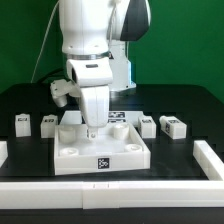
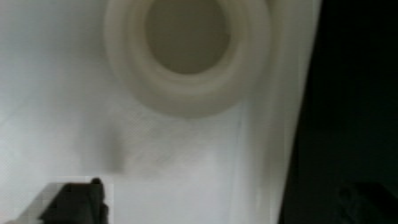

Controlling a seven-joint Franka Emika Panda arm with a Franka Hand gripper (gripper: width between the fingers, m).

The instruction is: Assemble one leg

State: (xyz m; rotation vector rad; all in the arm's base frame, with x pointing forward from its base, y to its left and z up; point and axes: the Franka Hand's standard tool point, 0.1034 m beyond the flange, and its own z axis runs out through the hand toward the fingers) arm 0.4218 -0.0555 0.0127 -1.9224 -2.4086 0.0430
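Note:
The white square plate with round corner sockets lies mid-table, a tag on its front side. My gripper hangs straight down over the plate's back half, just above or touching it. In the wrist view the plate fills the left and middle of the picture, with one round socket close ahead. One dark fingertip shows; the other merges with the black table past the plate's edge. The gripper is wide open with nothing held. Two legs lie at the exterior view's left and two more at its right.
A low white rail runs along the table's front and another along the exterior view's right side. The black table lies around the parts. The robot's base rises behind the plate.

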